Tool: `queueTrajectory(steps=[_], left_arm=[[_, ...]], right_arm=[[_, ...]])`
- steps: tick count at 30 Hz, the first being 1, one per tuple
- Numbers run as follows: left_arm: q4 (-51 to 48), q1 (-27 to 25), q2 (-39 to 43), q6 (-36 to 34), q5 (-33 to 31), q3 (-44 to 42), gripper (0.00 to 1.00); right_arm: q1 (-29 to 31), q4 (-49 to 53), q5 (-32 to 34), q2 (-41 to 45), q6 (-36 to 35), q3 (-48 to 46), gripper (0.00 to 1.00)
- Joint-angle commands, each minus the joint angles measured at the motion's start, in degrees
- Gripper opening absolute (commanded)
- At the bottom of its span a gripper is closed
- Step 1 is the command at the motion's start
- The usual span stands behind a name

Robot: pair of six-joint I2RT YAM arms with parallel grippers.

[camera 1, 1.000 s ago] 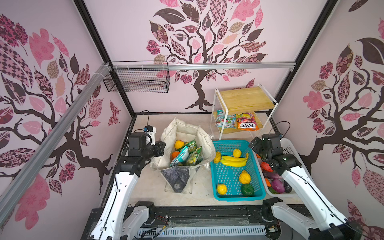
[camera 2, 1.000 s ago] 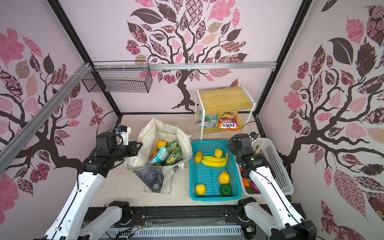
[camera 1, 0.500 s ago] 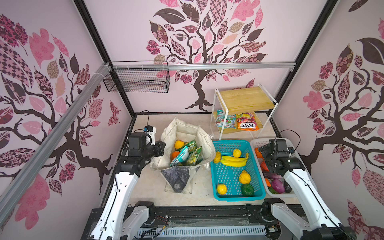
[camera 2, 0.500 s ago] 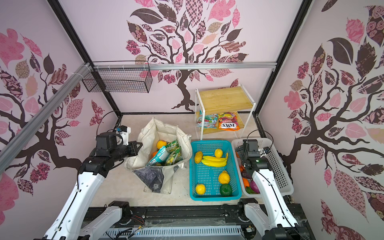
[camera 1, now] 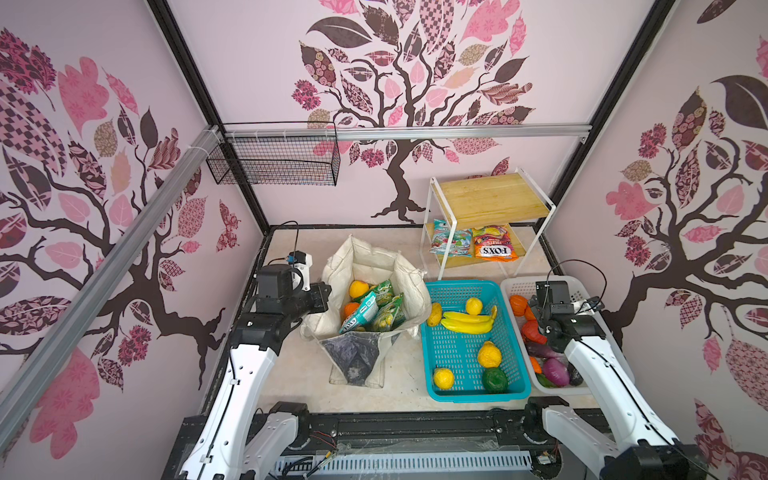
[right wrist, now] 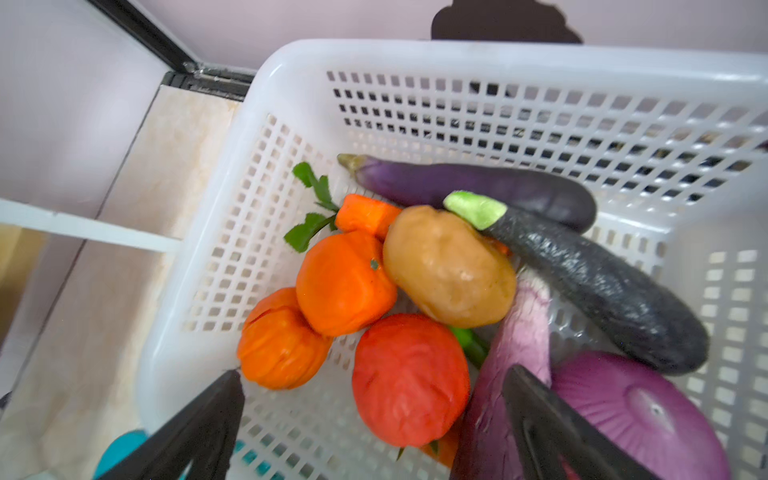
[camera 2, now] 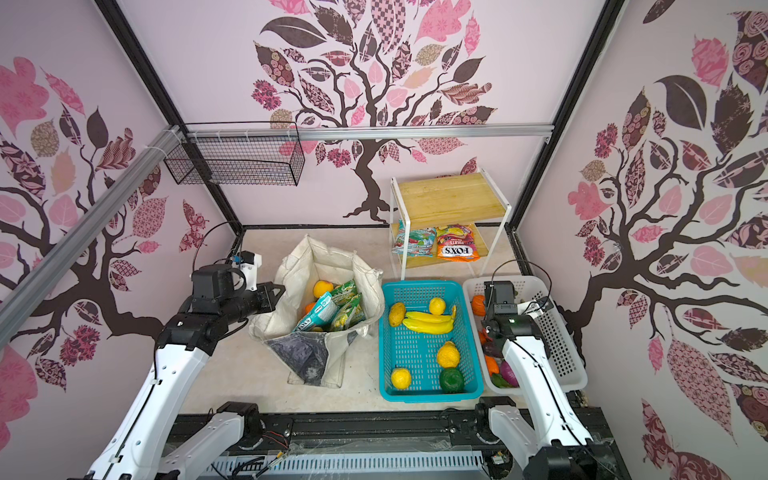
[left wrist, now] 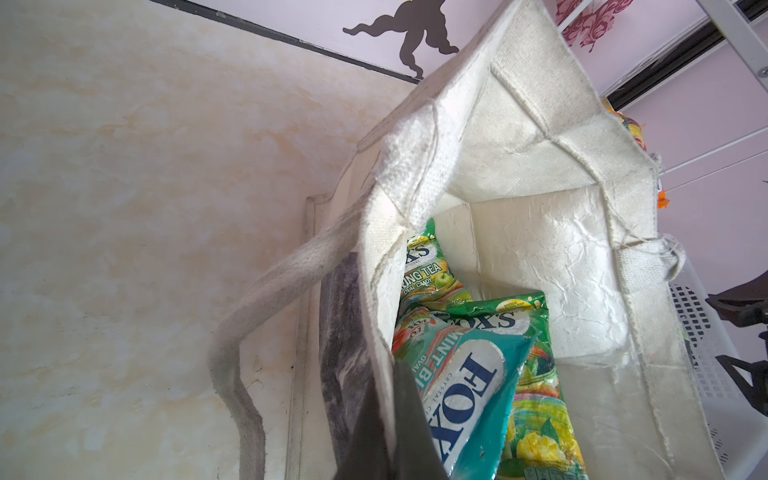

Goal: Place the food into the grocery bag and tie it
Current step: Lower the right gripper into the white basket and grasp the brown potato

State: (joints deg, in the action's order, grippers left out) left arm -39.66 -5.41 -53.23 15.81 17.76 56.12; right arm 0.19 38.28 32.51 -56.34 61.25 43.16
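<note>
your left gripper [camera 1: 323, 296] is clamped on the left rim of the grocery bag [camera 1: 376, 264]. the bag stands open at the centre of both top views, with green and teal snack packets [camera 1: 374, 309] and an orange fruit [camera 1: 358, 288] inside. your right gripper [right wrist: 376, 372], jaws wide apart and holding nothing, hangs over the white basket [right wrist: 498, 58] at lower right, just above a red tomato [right wrist: 409, 378]. bananas [camera 1: 467, 323] lie in the teal basket [camera 1: 457, 353] between bag and white basket.
</note>
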Motion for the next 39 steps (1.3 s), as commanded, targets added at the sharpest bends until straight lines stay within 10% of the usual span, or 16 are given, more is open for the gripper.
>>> queueTrajectory(steps=[1,15,39], left_arm=[[-0.42,-0.28,-0.16,-0.61,0.96,-1.48,0.0],[-0.5,-0.3,-1.18,-0.74,0.35,-1.62,0.0],[-0.59,-0.41,-1.44,-0.82,0.59,-1.5,0.0]], right_arm=[[-0.36,-0.47,6.51,-3.03,-1.79,0.17,1.0],[-1.1,-4.24,13.18,-12.16,0.2,-1.33,1.0],[-8.79,-13.91,-2.47,-17.76,-3.63,-4.85,1.0]])
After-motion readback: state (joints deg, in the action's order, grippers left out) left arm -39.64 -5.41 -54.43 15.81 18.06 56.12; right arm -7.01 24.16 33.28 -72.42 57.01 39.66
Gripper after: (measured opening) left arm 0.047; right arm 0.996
